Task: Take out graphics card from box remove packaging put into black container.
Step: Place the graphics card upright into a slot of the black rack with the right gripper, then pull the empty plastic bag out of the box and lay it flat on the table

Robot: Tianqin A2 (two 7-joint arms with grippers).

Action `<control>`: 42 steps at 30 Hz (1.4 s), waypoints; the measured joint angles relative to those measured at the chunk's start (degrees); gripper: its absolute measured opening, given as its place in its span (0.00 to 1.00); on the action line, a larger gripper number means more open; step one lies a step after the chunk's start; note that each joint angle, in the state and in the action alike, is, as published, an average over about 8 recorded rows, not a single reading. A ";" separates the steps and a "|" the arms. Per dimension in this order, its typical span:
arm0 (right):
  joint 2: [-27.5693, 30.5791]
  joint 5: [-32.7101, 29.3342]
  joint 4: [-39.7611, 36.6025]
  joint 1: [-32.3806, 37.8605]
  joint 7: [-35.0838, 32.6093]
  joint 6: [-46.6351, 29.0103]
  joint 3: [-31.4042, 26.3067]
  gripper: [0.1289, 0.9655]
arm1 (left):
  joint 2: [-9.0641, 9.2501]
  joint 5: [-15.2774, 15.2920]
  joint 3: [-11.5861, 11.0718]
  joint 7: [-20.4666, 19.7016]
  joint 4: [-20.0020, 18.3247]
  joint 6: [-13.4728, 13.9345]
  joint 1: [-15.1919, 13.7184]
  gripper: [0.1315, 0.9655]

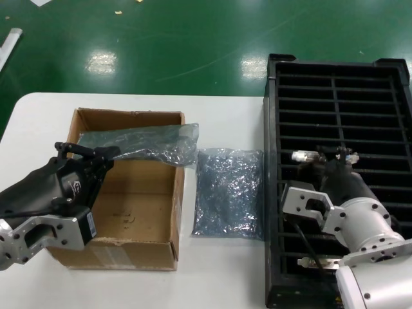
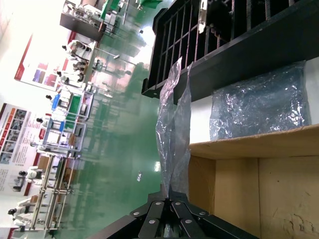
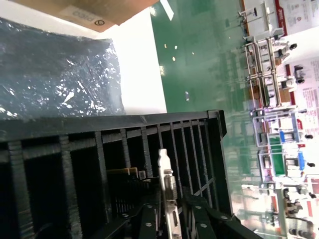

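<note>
Right wrist view shows the graphics card (image 3: 167,194) slotted in the black container (image 3: 60,149).

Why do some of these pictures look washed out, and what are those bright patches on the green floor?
Head view: the patches are ceiling lights reflected in the glossy floor. Left wrist view: the background hall is overexposed, nearly white, while the bag in the left pincer stays sharp. Right wrist view: glints speckle the flat bag, and the black container slots are deep in shadow.
</note>
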 joint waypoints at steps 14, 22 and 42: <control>0.00 2.68 12.25 -4.40 2.94 -4.75 0.33 0.32 | 0.00 0.00 0.00 0.01 0.00 0.00 0.00 0.01; 0.00 6.04 13.13 -5.85 18.16 -0.17 3.01 0.43 | 0.00 0.00 0.00 0.01 0.00 0.00 0.00 0.01; 0.15 12.49 3.91 -5.83 59.22 13.55 9.64 0.89 | 1.81 -0.20 0.17 -5.85 -1.13 5.24 -2.17 0.01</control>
